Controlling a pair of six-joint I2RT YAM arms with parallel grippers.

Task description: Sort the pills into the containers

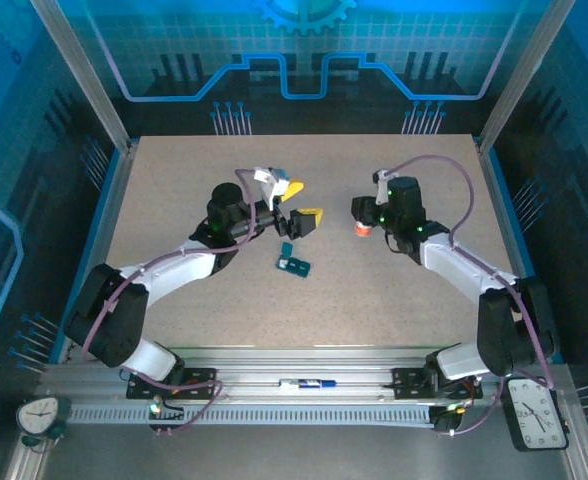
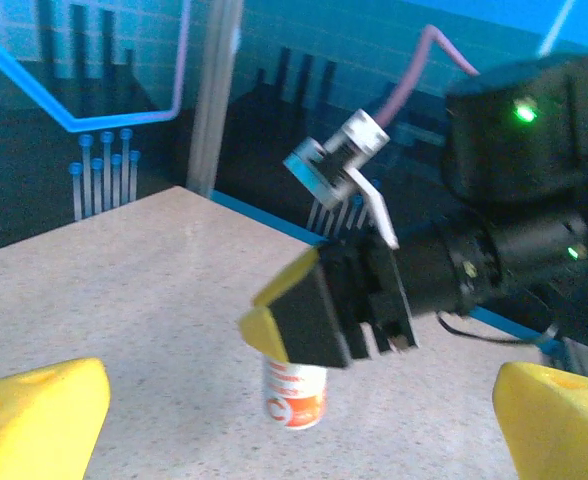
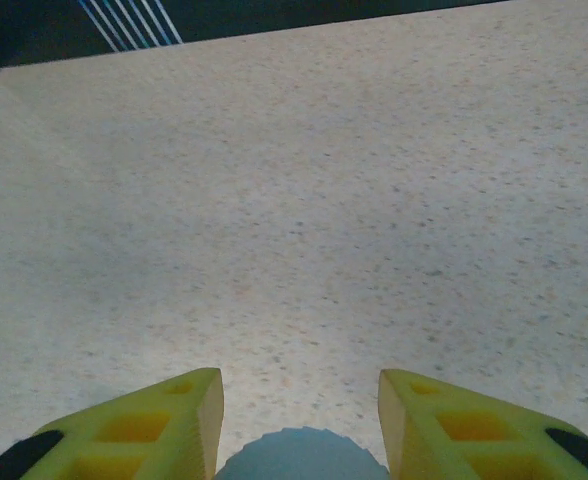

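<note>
Teal pill box (image 1: 294,263) flat on table (image 1: 174,200), near centre, at 6 o'clock from left gripper (image 1: 302,202), apart from it. Short strip of square compartments; count unclear. Probably light, rigid, slick plastic, apt to skid; best pinched across narrow width. Left gripper spread wide, empty. Right gripper (image 1: 363,214) clamped on ribbed cap (image 3: 299,455) of upright white-and-orange bottle (image 2: 294,395), at 2 o'clock from box.

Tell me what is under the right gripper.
A small white bottle with an orange label, upright, held clear of the table; the right gripper is shut on its ridged cap. The contents are hidden.
</note>
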